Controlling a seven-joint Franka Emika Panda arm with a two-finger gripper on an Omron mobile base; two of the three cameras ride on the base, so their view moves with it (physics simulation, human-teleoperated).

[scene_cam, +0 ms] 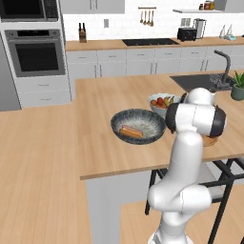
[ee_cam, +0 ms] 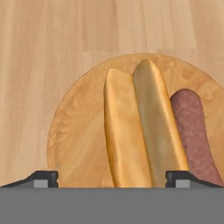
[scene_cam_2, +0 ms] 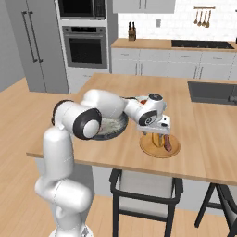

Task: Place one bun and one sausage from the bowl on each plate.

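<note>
Now claw hung wide apart over round tan wooden plate, gripping nothing. Long golden-orange bun lay flat on plate between tips, likely just dropped there. Pinkish-brown sausage touched bun's side, near plate rim. Wide dark grey bowl held another bun. Bare tabletop all around, plenty room to lift away.
</note>
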